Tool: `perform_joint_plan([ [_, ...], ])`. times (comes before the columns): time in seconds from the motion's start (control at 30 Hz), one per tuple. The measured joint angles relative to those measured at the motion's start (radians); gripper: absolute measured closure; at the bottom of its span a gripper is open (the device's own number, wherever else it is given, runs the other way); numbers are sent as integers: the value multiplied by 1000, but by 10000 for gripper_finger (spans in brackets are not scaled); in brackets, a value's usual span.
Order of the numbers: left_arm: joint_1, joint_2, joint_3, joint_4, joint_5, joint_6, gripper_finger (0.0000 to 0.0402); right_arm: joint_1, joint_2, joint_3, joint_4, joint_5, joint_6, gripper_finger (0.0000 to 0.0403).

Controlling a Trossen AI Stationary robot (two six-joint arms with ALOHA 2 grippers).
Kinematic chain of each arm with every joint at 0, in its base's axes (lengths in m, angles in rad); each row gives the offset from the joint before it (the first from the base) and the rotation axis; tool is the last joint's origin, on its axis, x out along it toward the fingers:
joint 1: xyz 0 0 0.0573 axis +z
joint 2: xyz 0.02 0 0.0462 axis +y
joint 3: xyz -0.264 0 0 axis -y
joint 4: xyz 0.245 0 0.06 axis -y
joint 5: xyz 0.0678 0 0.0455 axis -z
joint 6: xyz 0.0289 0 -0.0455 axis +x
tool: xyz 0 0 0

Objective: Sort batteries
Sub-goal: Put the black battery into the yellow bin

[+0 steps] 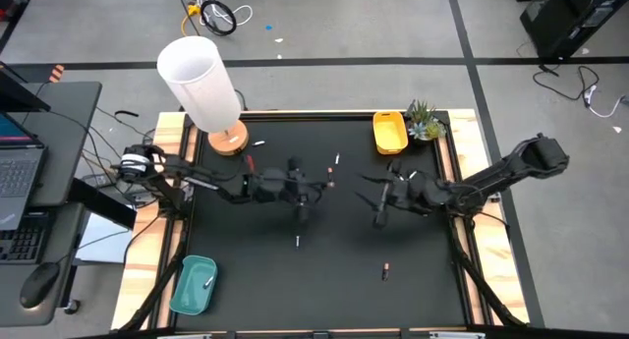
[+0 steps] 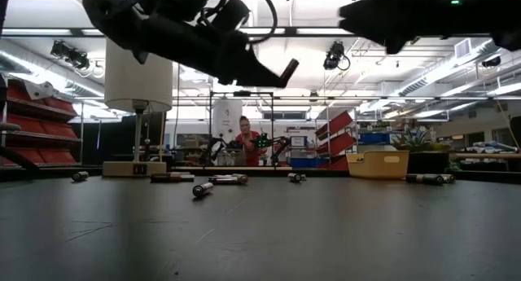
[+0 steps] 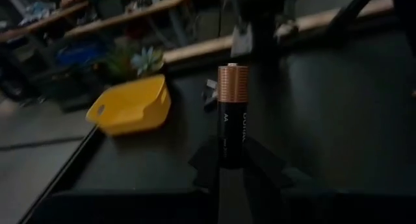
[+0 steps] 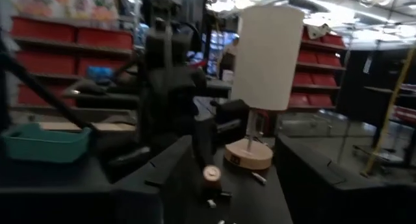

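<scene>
My left gripper (image 1: 327, 185) hovers over the middle of the black table, shut on a dark battery with a copper-coloured end (image 3: 233, 113). My right gripper (image 1: 369, 199) faces it from the right, a short way off, open with nothing between its fingers. In the right wrist view the held battery (image 4: 211, 174) shows end-on. Several loose batteries lie on their sides on the table (image 1: 337, 160) (image 1: 298, 242) (image 1: 386, 271) (image 2: 201, 189). The yellow tray (image 1: 390, 133) stands at the far right and the teal tray (image 1: 194, 285) at the near left. My left gripper pinches the battery's dark end (image 3: 232, 158) between its two fingers. The fingers come about level from the table's left and lie along the battery. It sticks out past the fingertips, copper end (image 3: 233, 78) toward my right arm, lifted clear of the table.
A table lamp with a white shade (image 1: 206, 84) stands at the far left on a wooden base. A small potted plant (image 1: 425, 123) sits beside the yellow tray. A person (image 2: 247, 138) stands in the room beyond the table's far edge.
</scene>
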Motion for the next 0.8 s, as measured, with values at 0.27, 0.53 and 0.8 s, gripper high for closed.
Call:
perform_joint_plan([
  [0.27,30,2,-15,159,110,-42,347,-106,144,140,-22,-135,25,192],
  [0.53,33,2,-15,265,98,-100,347,-132,227,227,-30,-181,6,217],
  [0.8,33,2,-14,284,94,-114,347,-134,244,245,-23,-182,27,251],
])
